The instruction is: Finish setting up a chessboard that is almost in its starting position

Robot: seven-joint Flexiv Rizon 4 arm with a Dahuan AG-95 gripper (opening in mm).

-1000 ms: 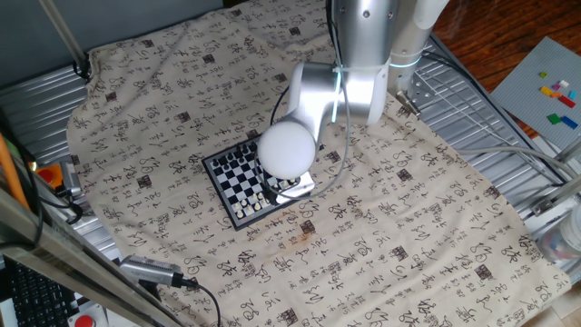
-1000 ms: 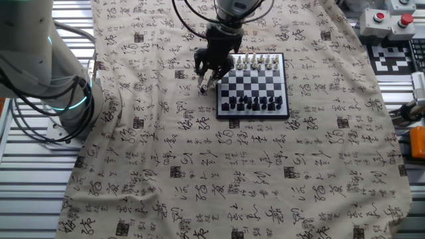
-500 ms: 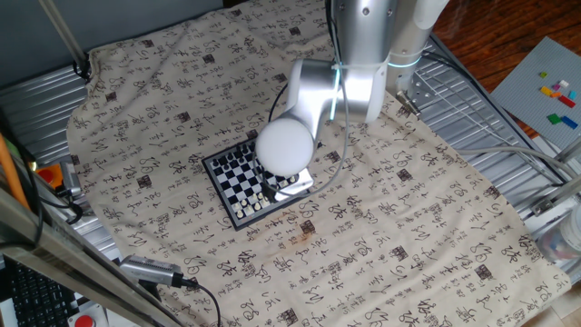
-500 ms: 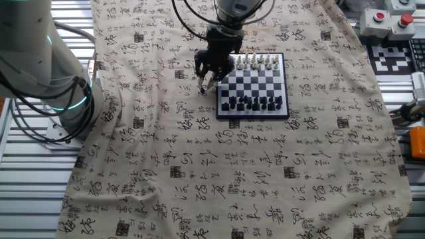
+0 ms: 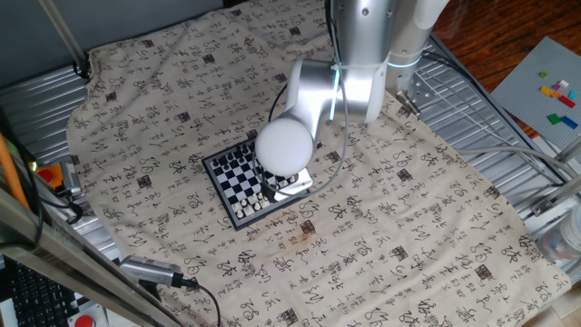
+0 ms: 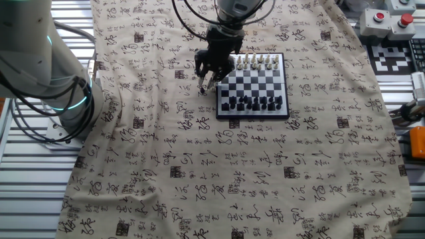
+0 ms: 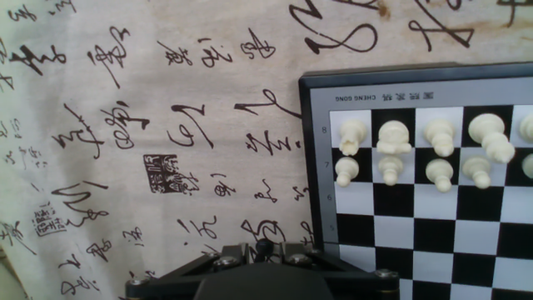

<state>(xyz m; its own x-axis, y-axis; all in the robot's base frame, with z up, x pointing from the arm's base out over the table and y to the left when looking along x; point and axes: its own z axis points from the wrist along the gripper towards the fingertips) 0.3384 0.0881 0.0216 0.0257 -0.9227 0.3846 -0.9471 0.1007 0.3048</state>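
A small chessboard (image 6: 256, 83) lies on the printed cloth. White pieces (image 6: 256, 63) line its far side and black pieces (image 6: 253, 103) its near side. My gripper (image 6: 206, 78) hangs just off the board's left edge, over the cloth. In the hand view the gripper (image 7: 264, 255) is shut on a black chess piece (image 7: 264, 246), whose round head shows between the fingers. The board's corner (image 7: 317, 171) with white pieces (image 7: 391, 137) on rows 8 and 7 lies to the right. In one fixed view the arm hides the gripper above the chessboard (image 5: 238, 177).
A cloth with calligraphy (image 6: 219, 166) covers the table. My arm's base (image 6: 46, 60) stands at the left. A box with red buttons (image 6: 389, 17) sits at the far right. A grey plate with coloured bricks (image 5: 554, 91) lies off the table.
The arm has drifted very slightly toward the board's left side over the last second; the piece stays in the gripper.
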